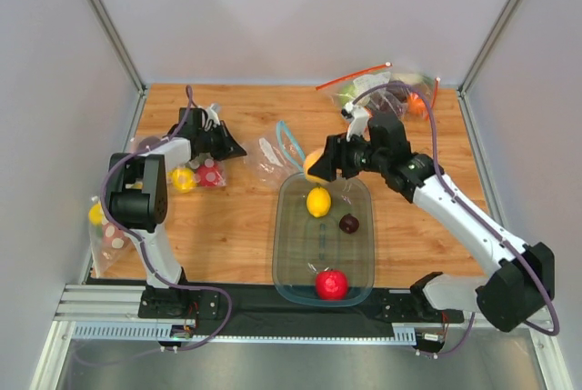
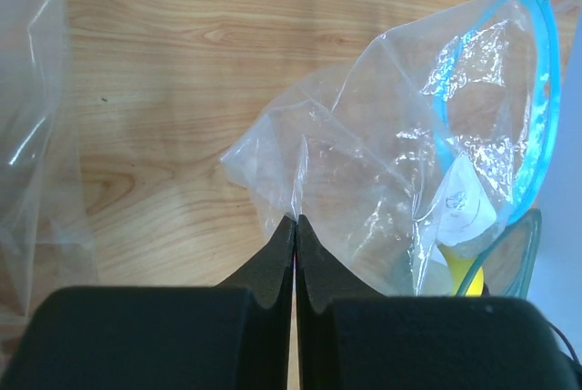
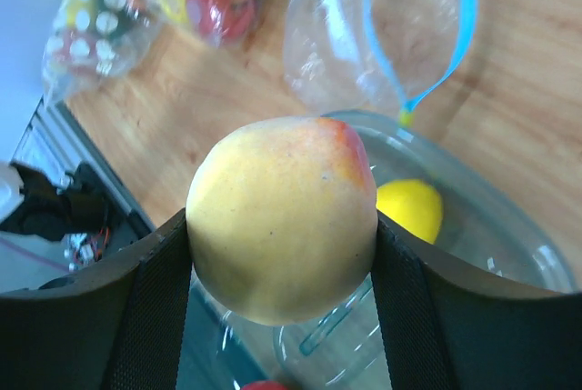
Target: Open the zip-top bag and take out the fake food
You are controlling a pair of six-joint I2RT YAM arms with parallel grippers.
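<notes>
My right gripper is shut on the orange-yellow peach and holds it above the far rim of a clear tub. Seen from the right wrist, the peach fills the space between the fingers. Inside the tub lie the yellow lemon, the maroon plum and the red apple. The zip-top bag lies crumpled behind the tub, its blue strip gaping open. At the bag's bottom corner, my left gripper is shut on the plastic.
A larger bag with red zip strips holds an orange and other fruit at the back right. A clear bag of coloured pieces lies beside the left arm, and another reaches the table's left edge.
</notes>
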